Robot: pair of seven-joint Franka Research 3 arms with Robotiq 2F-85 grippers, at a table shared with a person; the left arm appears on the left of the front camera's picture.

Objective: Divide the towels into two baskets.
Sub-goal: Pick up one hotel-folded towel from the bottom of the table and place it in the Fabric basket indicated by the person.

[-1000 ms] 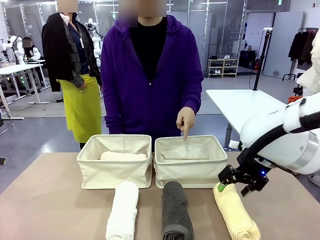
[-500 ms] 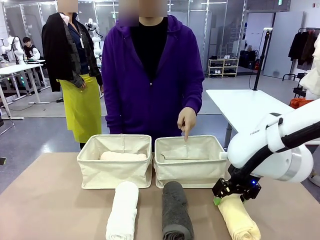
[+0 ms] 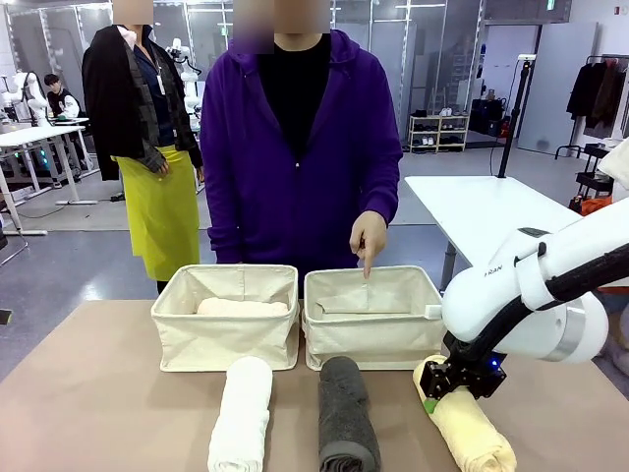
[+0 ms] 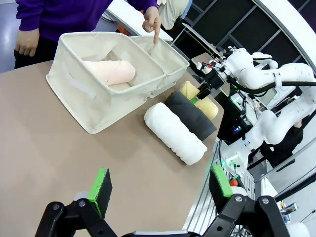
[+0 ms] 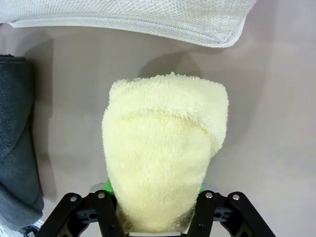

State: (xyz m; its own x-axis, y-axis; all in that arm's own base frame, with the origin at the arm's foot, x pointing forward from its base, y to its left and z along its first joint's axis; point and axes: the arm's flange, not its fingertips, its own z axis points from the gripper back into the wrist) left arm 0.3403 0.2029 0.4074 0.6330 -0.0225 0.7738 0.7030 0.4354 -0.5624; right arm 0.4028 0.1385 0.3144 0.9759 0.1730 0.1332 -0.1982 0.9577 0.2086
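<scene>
Right wrist view: right pincer [image 5: 155, 195] tight around pale yellow towel [image 5: 165, 133]; left wrist view: left pincer [image 4: 160, 185] wide apart.

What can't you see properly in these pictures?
Right wrist view: the pale yellow towel mostly hides the right gripper's pads, so its squeeze is unclear.
Front view: the picture's bottom edge cuts off the dark grey towel.
Front view: the right basket's front wall hides its floor.

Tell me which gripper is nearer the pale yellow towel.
Right. The right gripper clamps the pale yellow towel at its far end; the left gripper hangs open over the table, left of the white towel.
</scene>
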